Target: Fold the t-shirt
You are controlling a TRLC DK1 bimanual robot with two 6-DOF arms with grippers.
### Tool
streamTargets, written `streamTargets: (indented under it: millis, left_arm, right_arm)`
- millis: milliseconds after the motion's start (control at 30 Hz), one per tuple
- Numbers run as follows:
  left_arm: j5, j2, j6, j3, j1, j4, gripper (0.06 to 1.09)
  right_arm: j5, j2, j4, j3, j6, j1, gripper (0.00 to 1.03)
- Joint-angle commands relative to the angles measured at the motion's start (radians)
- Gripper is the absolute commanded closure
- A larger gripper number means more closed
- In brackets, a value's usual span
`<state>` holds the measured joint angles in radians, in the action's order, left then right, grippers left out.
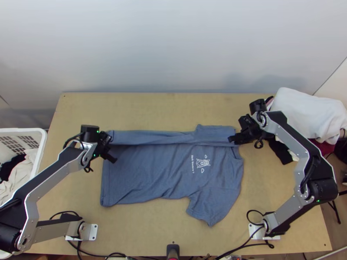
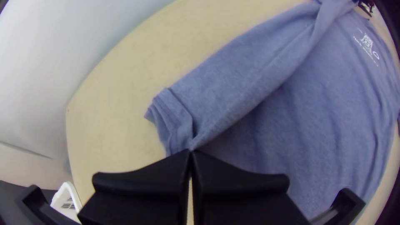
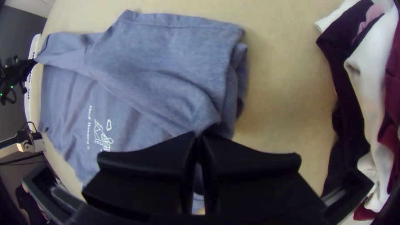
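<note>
Both jaws closed on t-shirt (image 1: 147, 173) | basket (image 1: 43, 145): black cloth (image 1: 8, 168), cream cloth (image 1: 21, 177)

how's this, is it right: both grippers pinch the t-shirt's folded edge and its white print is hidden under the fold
The white print isn't hidden: the top view shows it uncovered beside the fold. The left gripper and right gripper do pinch the folded edge of the t-shirt.

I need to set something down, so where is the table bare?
The table is bare between the t-shirt and the far wall, and between the t-shirt and the near edge. It's crowded at the far right, by the heaped clothes, and at both ends of the t-shirt's folded strip, where the left pincer and right pincer grip it.
</note>
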<state>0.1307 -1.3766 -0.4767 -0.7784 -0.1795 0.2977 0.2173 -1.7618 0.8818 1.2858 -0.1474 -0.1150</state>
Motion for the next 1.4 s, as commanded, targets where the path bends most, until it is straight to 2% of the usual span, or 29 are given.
streamTargets:
  millis: [0, 33, 100, 133, 167, 233, 267, 300, 400, 467, 533, 667, 767, 900, 1033, 1167, 1300, 1367]
  left_arm:
    - [0.037, 0.019, 0.021, 0.062, -0.009, -0.051, 0.99]
    - [0.049, 0.021, 0.023, 0.071, -0.009, -0.068, 0.95]
    - [0.052, 0.013, 0.021, 0.080, -0.014, -0.069, 0.95]
    - [0.064, 0.013, 0.023, 0.088, -0.020, -0.069, 0.88]
    - [0.093, 0.021, 0.024, 0.094, -0.031, -0.077, 0.69]
    - [0.152, 0.071, 0.030, 0.120, -0.055, -0.123, 0.14]
    - [0.156, 0.105, 0.029, 0.136, -0.060, -0.160, 0.10]
    - [0.158, 0.125, 0.027, 0.143, -0.061, -0.175, 0.10]
    - [0.159, 0.143, 0.029, 0.143, -0.061, -0.158, 0.10]
    - [0.159, 0.157, 0.038, 0.142, -0.044, -0.152, 0.10]
    - [0.158, 0.172, 0.038, 0.130, -0.025, -0.114, 0.10]
    - [0.127, 0.263, 0.012, 0.107, -0.011, -0.005, 0.10]
    - [0.030, 0.341, -0.017, 0.062, -0.017, 0.201, 0.11]
    - [0.023, 0.478, -0.094, 0.114, -0.129, 0.376, 0.11]
    - [0.027, 0.608, -0.166, 0.140, -0.183, 0.506, 0.11]
    - [0.049, 0.703, -0.258, 0.131, -0.235, 0.603, 0.11]
    - [0.050, 0.748, -0.352, 0.148, -0.252, 0.646, 0.11]
    - [0.049, 0.746, -0.358, 0.145, -0.285, 0.656, 0.11]
  right_arm:
    - [0.001, -0.019, -0.038, -0.051, -0.004, 0.005, 0.85]
    - [0.001, -0.021, -0.044, -0.056, -0.004, 0.006, 0.84]
    - [0.001, -0.024, -0.046, -0.062, -0.004, 0.006, 0.84]
    - [0.002, -0.022, -0.046, -0.066, -0.004, 0.008, 0.79]
    - [0.001, -0.019, -0.046, -0.068, -0.004, 0.008, 0.69]
    - [0.001, -0.004, -0.044, -0.074, -0.006, 0.015, 0.49]
    - [0.001, 0.007, -0.041, -0.077, -0.007, 0.021, 0.40]
    - [0.001, 0.021, -0.041, -0.082, -0.009, 0.026, 0.34]
    - [0.001, 0.058, -0.038, -0.092, -0.020, 0.031, 0.27]
    - [0.001, 0.081, -0.027, -0.095, -0.026, 0.031, 0.13]
    - [0.001, 0.107, -0.010, -0.097, -0.038, 0.029, 0.04]
    - [0.001, 0.180, 0.009, -0.118, -0.029, 0.044, 0.04]
    - [0.004, 0.220, 0.123, -0.132, 0.011, 0.067, 0.04]
    - [0.002, 0.343, 0.175, -0.197, 0.000, 0.049, 0.04]
    - [0.002, 0.489, 0.210, -0.250, -0.052, -0.003, 0.05]
    - [0.001, 0.601, 0.279, -0.316, -0.162, -0.071, 0.05]
    - [-0.018, 0.676, 0.347, -0.384, -0.258, -0.124, 0.05]
    - [-0.019, 0.716, 0.385, -0.405, -0.293, -0.166, 0.05]
